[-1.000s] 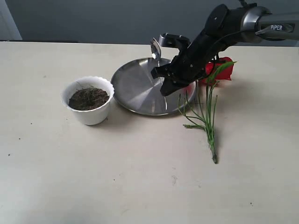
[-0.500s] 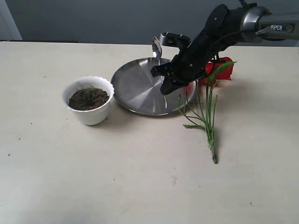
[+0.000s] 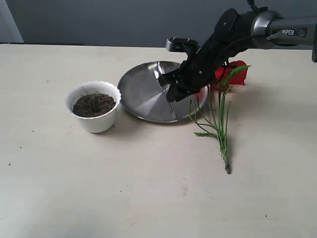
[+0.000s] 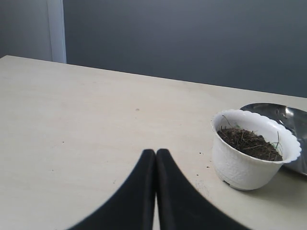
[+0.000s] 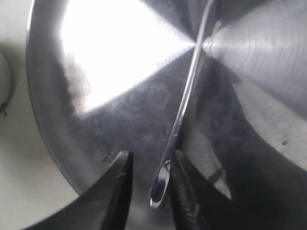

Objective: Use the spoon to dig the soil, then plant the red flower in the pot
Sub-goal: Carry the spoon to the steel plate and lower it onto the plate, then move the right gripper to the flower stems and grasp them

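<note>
The silver spoon (image 5: 184,110) lies on the round steel plate (image 3: 141,96), and its handle end reaches between my right gripper's fingers. My right gripper (image 5: 151,179) is open low over the plate (image 5: 110,62). The handle end is close beside one finger (image 5: 184,196), with a clear gap to the other. In the exterior view that gripper (image 3: 167,88) hangs over the plate's right half. The white scalloped pot (image 3: 94,121) stands left of the plate with dark soil (image 3: 94,104) in it. The red flower (image 3: 234,73) lies right of the plate, its stem (image 3: 221,131) pointing toward the near edge. My left gripper (image 4: 156,152) is shut and empty, short of the pot (image 4: 244,167).
The pot's soil (image 4: 250,143) has dry fibres sticking out of it. The plate's rim (image 4: 288,112) shows just behind the pot in the left wrist view. A dark grey wall runs along the table's far edge. The flower's stems nearly touch the plate's right rim.
The spoon's bowl stood up above the plate's far rim in my right gripper. Now the gripper is lower, its jaws have parted, and the spoon lies down on the plate.
</note>
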Robot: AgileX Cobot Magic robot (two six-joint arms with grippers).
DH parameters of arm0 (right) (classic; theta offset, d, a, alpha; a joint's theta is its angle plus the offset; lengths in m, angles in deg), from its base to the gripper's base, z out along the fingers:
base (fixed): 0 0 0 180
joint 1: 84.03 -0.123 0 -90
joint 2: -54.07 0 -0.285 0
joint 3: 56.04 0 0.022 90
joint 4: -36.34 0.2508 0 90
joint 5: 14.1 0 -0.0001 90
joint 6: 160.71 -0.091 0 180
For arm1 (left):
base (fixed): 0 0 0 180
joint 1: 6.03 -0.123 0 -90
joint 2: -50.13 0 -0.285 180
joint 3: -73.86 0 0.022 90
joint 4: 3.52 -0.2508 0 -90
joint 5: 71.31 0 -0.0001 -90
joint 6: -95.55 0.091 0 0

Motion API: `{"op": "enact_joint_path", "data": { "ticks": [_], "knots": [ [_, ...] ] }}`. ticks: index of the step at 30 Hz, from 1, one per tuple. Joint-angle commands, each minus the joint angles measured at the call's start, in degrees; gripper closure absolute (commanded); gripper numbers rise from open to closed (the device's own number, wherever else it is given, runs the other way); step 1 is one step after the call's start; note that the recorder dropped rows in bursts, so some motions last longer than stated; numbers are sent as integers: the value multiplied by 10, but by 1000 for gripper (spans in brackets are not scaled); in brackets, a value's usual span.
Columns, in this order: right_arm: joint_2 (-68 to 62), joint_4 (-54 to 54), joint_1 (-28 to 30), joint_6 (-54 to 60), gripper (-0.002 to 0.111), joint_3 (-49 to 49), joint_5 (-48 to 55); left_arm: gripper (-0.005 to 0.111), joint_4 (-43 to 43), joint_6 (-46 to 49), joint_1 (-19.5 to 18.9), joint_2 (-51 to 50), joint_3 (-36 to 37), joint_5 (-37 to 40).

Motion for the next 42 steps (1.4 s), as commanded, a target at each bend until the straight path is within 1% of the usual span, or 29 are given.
{"op": "enact_joint_path", "data": {
  "ticks": [1, 8, 15, 17, 22, 26, 28, 31, 37, 39, 40, 42],
  "knots": [
    [2, -2, 0, 8, 68, 4, -7, 106, -1, -1, 4, 3, 2, -7],
    [17, 17, 0, 8, 69, 4, 10, 106, -1, -1, 4, 3, 2, -7],
    [77, 9, 0, 12, 69, 4, 36, 106, -1, -1, 4, 3, 2, -7],
    [97, 9, 0, 17, 69, 4, 59, 106, -1, -1, 4, 3, 2, -7],
    [157, 24, 0, 47, 69, 3, 173, 106, -1, -1, 4, 3, 2, -7],
    [220, 27, 0, 48, 69, -19, 206, 106, -1, -1, 4, 3, 2, -7],
    [254, 14, 0, 40, 69, -43, 206, 106, -1, -1, 4, 3, 2, -7],
    [314, -29, 0, 6, 69, -105, 205, 106, -1, -1, 4, 3, 2, -7],
    [439, -155, 0, -136, 69, -277, 55, 106, -1, -1, 4, 3, 2, -7],
    [459, -158, 0, -150, 69, -327, 7, 106, -1, -1, 4, 3, 2, -7],
    [467, -161, -6, -148, 69, -376, -23, 106, -1, -1, 4, 3, 2, -7],
    [466, -172, -15, -147, 69, -418, -45, 106, -1, -1, 4, 3, 2, -7]
  ]
}}
